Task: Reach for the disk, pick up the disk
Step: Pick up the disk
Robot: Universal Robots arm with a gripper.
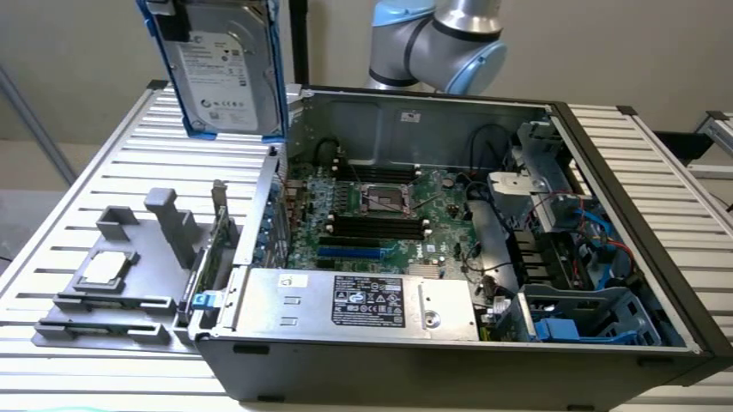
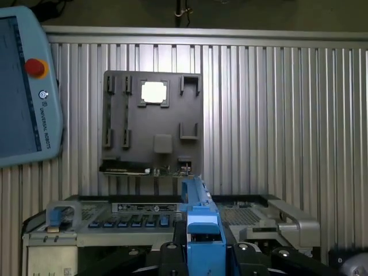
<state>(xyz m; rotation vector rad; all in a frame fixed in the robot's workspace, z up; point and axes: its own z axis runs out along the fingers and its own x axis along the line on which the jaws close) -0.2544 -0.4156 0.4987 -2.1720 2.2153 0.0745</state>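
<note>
Holding disk [image 1: 223, 73] upright, high above table [image 1: 103, 172], fingers [image 2: 171, 256] clamped on blue rail [image 2: 201, 230].

Disk [image 1: 223, 77] upright in air, blue rails, white label.

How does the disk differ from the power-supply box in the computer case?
The disk hangs upright outside the case; the power-supply box lies flat inside it. The disk has blue rails and a white label; the power-supply box has no rails and a dark label. Both are silver metal.
</note>
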